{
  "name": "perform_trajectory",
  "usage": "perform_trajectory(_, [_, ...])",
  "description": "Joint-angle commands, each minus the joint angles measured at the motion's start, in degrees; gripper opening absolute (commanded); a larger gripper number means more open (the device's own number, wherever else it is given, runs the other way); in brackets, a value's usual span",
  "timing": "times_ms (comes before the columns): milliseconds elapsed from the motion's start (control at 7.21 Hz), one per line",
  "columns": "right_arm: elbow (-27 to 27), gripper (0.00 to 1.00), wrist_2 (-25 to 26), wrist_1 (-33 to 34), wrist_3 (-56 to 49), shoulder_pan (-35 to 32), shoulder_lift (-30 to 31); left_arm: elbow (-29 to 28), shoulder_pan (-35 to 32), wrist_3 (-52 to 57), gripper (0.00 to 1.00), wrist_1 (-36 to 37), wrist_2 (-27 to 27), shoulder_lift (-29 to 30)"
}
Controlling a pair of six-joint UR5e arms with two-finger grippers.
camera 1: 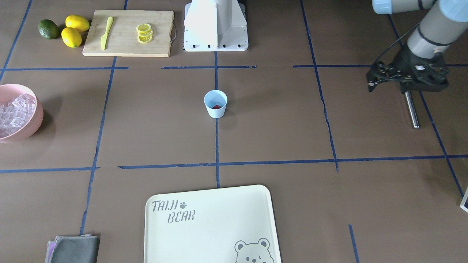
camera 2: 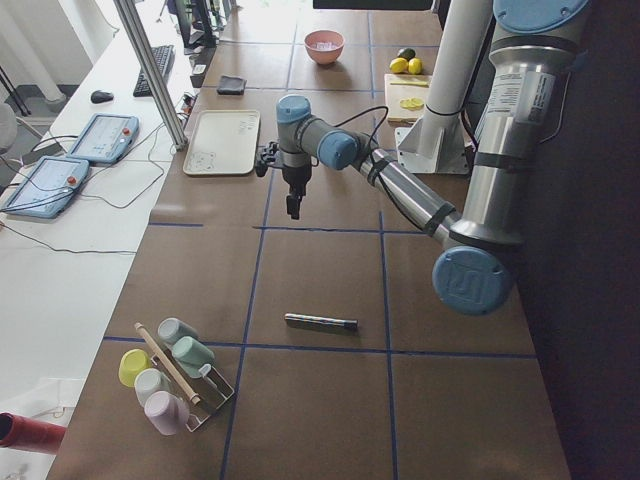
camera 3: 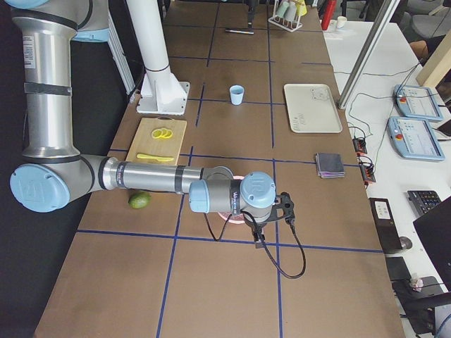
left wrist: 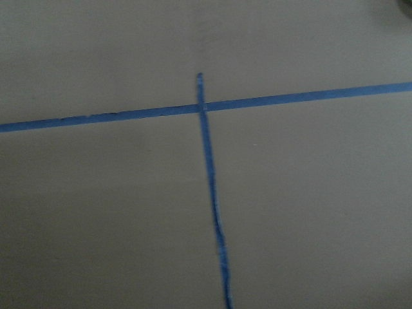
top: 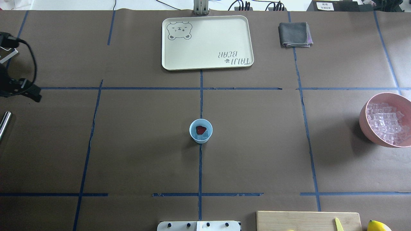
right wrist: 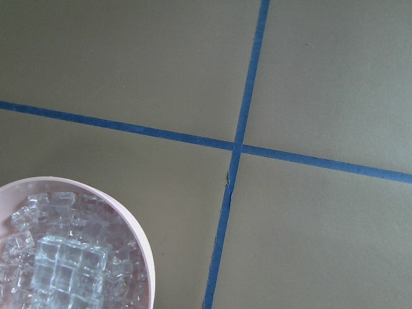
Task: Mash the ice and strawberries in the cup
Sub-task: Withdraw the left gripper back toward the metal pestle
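Brown paper bench (camera 1: 278, 124) with a blue tape grid. A white side desk (camera 2: 60, 250) with pendants (camera 2: 100, 135) and a keyboard runs down the left of the left-end view. The cup (camera 1: 215, 111) stands upright mid-frame on a tape line with the strawberry (top: 201, 129) inside it. There is something pale under the berry, can't tell if it is ice. The ice (camera 1: 12, 113) is heaped in the pink bowl (camera 1: 37, 119) at the left edge. The cutting board (camera 1: 128, 33) is upper left, with lemon slices (camera 1: 144, 33) and a yellow knife (camera 1: 106, 32) on it. Two lemons (camera 1: 75, 30) and an avocado (camera 1: 48, 29) sit just beside the board. The bear tray (camera 1: 212, 226) is bottom centre and the grey cloth (camera 1: 75, 249) bottom left. My left tool (camera 2: 292, 205) hangs above the bench, touching nothing, with nothing seen in it. I can't tell how far open it is. The metal rod (camera 2: 320, 322) lies flat on the bench, well apart from it. My right tool (camera 3: 256, 232) hangs above the bench, beyond the pink bowl. Its opening I can't tell.
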State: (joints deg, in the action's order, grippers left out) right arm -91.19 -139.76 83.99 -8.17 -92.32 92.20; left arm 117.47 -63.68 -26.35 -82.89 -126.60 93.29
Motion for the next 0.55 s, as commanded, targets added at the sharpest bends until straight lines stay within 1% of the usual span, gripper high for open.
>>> perform_trajectory(0, [-0.13, 0.99, 0.1, -0.06, 0.0, 0.04, -0.09, -2.94, -6.97, 9.63, 1.0, -5.93, -3.2, -7.57])
perform_trajectory(139, [-0.13, 0.99, 0.1, -0.06, 0.0, 0.04, -0.35, -6.52, -6.98, 9.22, 1.0, -12.75, -3.21, -9.86])
perform_trajectory(277, [-0.13, 0.99, 0.1, -0.06, 0.0, -0.05, -0.35, -13.34, -6.89, 5.65, 1.0, -23.0, -3.21, -10.66])
perform_trajectory(416, [-0.22, 0.99, 0.1, -0.06, 0.0, 0.04, -0.35, -20.37, -6.72, -4.31, 1.0, -35.46, -2.77, -10.67])
